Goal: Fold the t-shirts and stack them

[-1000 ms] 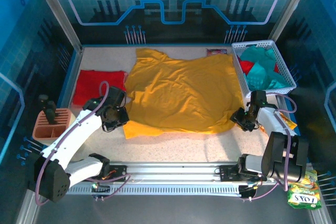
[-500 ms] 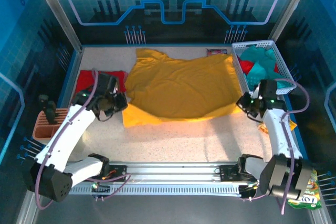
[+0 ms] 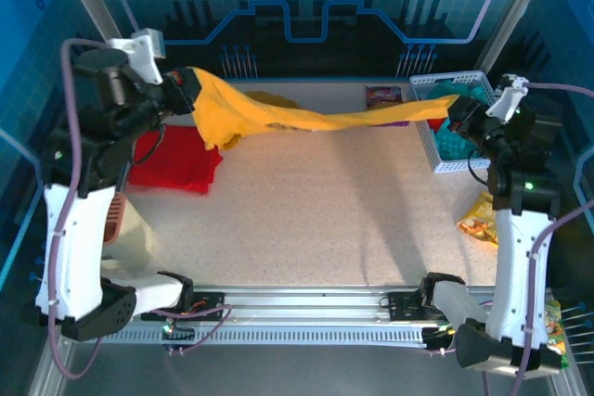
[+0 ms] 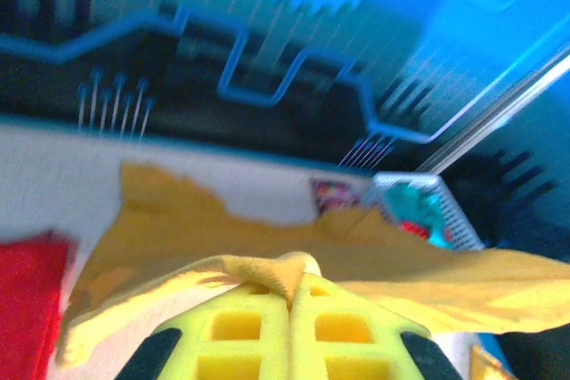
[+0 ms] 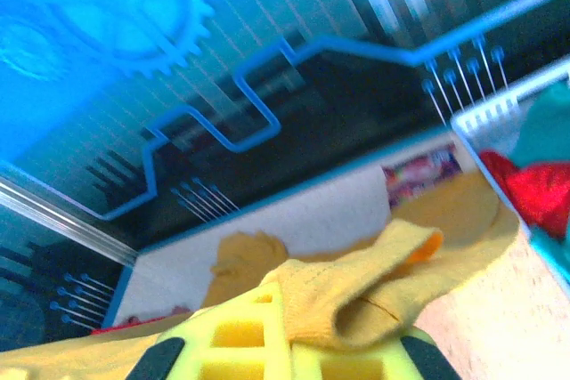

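Mustard t-shirt [image 3: 306, 120] stretched in air above table [image 3: 325, 220], spanning both arms. Left gripper [image 3: 188, 90] clamped on its left end, right gripper [image 3: 457, 110] clamped on right end beside basket [image 3: 452, 166]. Red t-shirt [image 3: 176, 159] flat at table's left.

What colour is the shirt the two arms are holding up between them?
Mustard yellow. The t-shirt shows best in the top external view, stretched between the arms.

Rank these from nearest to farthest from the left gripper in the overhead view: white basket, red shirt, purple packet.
From the left gripper, shut on the yellow shirt:
1. Red shirt, close by on the left side.
2. Purple packet, back edge, right of centre.
3. White basket, back right corner.
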